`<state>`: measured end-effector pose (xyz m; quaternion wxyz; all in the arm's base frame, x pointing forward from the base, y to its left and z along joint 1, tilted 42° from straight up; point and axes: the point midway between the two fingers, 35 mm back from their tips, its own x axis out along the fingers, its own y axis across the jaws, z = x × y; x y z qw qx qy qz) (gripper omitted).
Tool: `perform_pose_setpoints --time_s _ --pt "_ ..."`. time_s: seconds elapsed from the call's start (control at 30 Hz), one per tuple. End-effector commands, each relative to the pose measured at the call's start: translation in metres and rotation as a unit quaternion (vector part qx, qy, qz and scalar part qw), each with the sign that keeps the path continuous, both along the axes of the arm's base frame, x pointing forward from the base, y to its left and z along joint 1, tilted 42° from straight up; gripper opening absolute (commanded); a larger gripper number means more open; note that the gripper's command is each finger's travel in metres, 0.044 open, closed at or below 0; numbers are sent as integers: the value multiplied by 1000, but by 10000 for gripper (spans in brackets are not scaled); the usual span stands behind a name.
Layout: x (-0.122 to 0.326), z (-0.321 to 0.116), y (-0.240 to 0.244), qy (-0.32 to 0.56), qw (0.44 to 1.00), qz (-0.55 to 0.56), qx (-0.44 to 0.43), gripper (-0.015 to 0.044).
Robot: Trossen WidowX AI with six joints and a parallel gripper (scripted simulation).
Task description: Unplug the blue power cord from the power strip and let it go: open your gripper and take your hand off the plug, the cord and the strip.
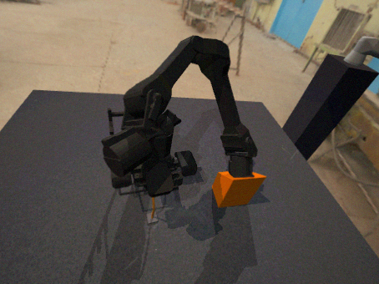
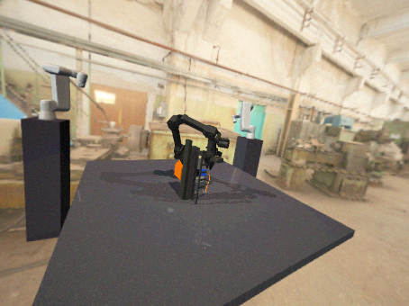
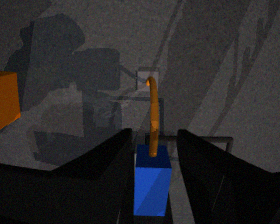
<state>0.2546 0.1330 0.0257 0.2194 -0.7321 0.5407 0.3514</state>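
Note:
The blue plug (image 3: pixel 152 190) is in the lower middle of the wrist view; a little blue (image 2: pixel 204 173) shows beside dark parts in the exterior view. An orange cord (image 1: pixel 153 205) (image 3: pixel 154 110) runs from its near end to a small pale plate (image 3: pixel 142 82) on the table. My gripper (image 3: pixel 154 136) is open, part way. Its fingers stand on both sides of the plug with a narrow gap at each side. The power strip cannot be made out clearly; whether the plug sits in it is hidden.
An orange block (image 1: pixel 240 190) (image 2: pixel 178 170) is under the arm's base. Tall dark posts (image 2: pixel 186 172) stand near the arm in the exterior view. A thin dark frame (image 3: pixel 205 137) is just right of the plug. Dark pedestals with grey arms stand beyond the table (image 2: pixel 149 248).

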Motion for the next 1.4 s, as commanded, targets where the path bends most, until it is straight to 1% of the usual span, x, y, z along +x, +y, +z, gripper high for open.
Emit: perform_pose_setpoints --time_s 0.0,0.43,1.37 --pt "0 0 -1 1 1000 0 -1 160" --pt "-1 6 4 0 1000 -2 -2 160" --pt "8 31 -23 0 1000 -2 -4 160"
